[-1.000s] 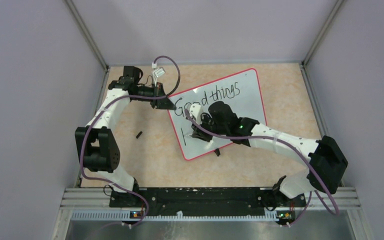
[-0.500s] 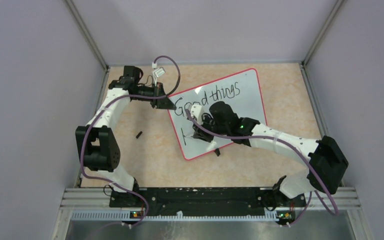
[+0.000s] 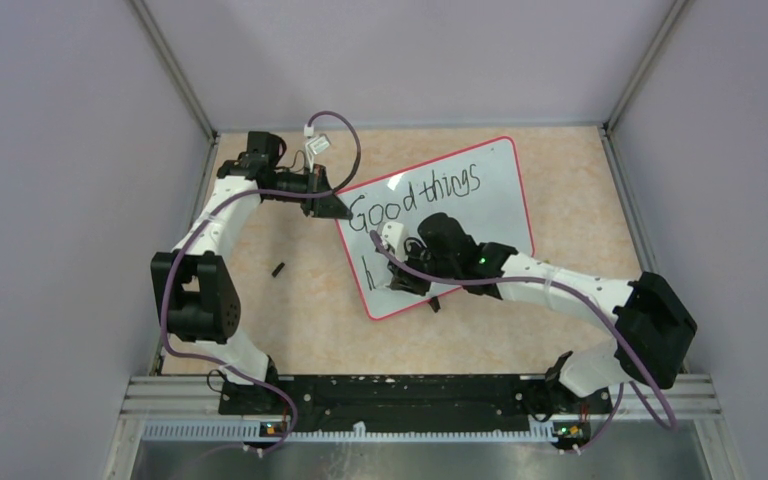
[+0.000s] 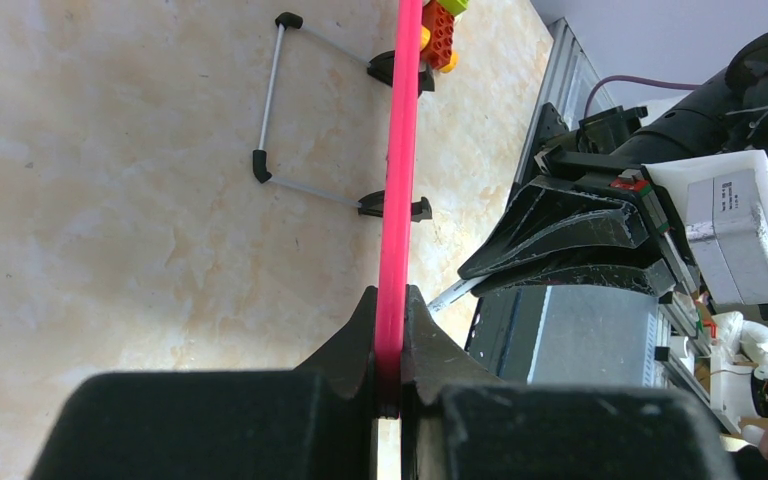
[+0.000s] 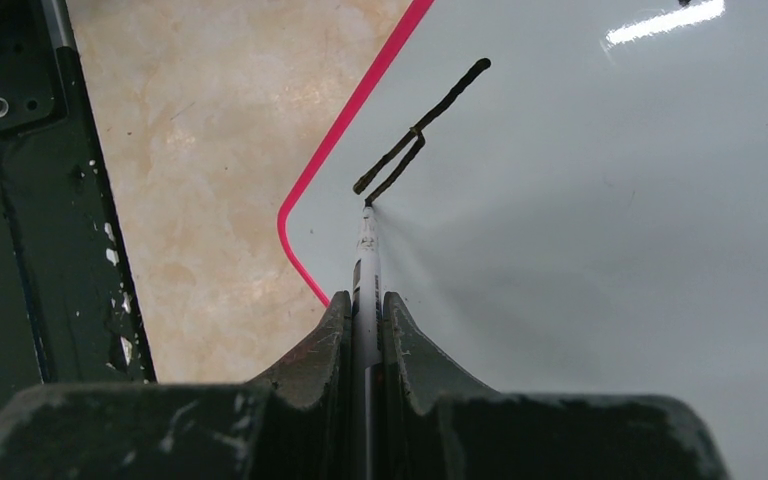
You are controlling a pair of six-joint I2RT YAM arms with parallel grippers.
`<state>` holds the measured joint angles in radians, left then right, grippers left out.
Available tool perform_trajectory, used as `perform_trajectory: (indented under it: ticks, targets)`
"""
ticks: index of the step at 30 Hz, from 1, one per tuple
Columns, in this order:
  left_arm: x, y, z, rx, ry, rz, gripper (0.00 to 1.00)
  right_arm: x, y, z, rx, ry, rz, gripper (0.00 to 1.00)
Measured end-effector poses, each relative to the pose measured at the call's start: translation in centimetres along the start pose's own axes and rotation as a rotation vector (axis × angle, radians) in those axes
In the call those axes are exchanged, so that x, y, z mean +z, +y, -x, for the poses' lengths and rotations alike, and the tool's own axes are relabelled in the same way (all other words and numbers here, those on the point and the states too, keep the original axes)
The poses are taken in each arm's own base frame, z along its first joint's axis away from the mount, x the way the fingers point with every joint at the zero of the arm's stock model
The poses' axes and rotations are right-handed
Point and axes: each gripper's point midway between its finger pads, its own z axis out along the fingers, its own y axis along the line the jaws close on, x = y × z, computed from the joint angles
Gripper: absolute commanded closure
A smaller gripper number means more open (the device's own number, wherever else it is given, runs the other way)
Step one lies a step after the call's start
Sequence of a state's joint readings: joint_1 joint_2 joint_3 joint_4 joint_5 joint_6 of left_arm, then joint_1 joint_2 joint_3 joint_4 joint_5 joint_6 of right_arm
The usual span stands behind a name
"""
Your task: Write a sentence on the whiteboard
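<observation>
Jaws of my left gripper (image 4: 390, 310) clamp the whiteboard (image 3: 490, 215) frame; my right gripper (image 5: 365, 305) jaws clamp a marker (image 5: 367, 245), tip touching a stroke of the sentence (image 5: 415, 133).

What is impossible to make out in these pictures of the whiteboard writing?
- Top view: the right gripper covers the sentence's second line past its first stroke.
- Right wrist: fingers hide only part of the marker body.
- Left wrist: the whiteboard shows edge-on, writing unseen.
- Top view: small black object too small to name.
</observation>
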<state>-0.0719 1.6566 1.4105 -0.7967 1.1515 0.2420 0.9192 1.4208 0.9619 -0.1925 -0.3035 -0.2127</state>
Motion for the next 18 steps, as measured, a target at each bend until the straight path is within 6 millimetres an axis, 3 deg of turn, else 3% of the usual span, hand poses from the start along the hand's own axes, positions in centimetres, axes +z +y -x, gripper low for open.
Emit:
perform_trajectory:
  ticks: [7,14,18]
  targets:
    - [0.0,0.0,0.0,-0.004,0.001,-0.001,1.0,-0.9,0.4,0.0,0.003,0.007,0.007,1.0]
    - [0.0,-0.1,0.0,-0.004,0.001,-0.001,1.0,-2.6,0.2,2.1,-0.008,-0.045,-0.012,1.0]
    - [0.0,-0.1,0.0,-0.003,0.001,-0.001,1.0,-2.6,-0.5,2.2,-0.007,-0.044,-0.05,1.0]
